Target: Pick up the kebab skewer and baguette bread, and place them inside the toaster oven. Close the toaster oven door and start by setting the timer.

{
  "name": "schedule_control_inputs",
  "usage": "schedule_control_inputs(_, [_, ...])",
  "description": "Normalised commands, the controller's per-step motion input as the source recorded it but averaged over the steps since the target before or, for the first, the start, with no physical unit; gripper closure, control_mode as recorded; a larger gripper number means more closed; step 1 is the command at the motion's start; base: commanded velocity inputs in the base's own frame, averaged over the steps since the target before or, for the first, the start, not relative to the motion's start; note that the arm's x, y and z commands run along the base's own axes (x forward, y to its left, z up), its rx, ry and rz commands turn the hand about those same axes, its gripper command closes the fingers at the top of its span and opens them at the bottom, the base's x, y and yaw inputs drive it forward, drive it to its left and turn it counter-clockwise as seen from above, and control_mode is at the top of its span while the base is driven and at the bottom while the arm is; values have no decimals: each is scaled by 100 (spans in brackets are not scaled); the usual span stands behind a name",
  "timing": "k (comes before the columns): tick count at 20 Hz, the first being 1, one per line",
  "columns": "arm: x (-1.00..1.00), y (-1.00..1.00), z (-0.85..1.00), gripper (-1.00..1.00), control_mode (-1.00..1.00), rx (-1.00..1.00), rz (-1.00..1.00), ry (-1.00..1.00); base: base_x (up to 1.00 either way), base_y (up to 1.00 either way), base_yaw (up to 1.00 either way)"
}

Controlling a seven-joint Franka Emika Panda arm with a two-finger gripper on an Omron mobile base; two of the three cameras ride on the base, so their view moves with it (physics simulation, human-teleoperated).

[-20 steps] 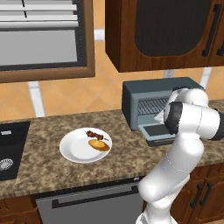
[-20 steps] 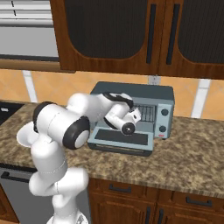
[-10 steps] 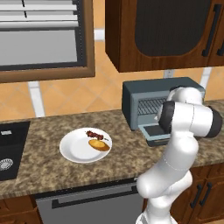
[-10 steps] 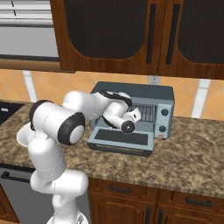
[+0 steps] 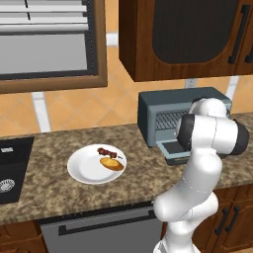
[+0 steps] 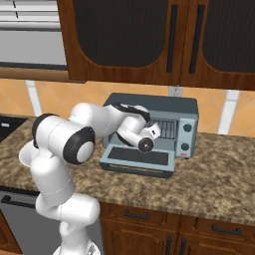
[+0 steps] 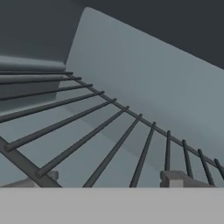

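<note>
Toaster oven (image 6: 185, 105) sits on the counter (image 6: 219, 174) w/ its door (image 6: 137, 160) dropped flat in front. Arm reaches into the oven mouth; gripper (image 7: 109, 183) is inside, at the wire rack (image 7: 87, 131), fingertips (image 7: 175, 178) spread wide w/ the rack's edge between them. Skewer (image 5: 106, 152) and bread (image 5: 111, 163) lie side by side, touching or nearly so, on a white plate (image 5: 81, 170), on the counter well left of the oven. Dark sink (image 5: 12, 168) at the far left edge.
</note>
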Motion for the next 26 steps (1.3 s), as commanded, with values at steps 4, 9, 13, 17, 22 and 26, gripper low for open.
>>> schedule_control_inputs(4, [0,0,20,100,-100,13,0,4,0,0,0])
schedule_control_inputs(9, [-1,0,16,100,-100,12,0,7,0,0,0])
schedule_control_inputs(13, [-24,0,6,100,-100,11,0,10,0,0,0])
schedule_control_inputs(17, [-44,0,0,100,-100,11,0,5,0,0,0])
schedule_control_inputs(22, [-48,-6,1,100,-100,12,0,6,0,0,0])
schedule_control_inputs(26, [-56,-19,5,100,-100,13,0,9,0,0,0])
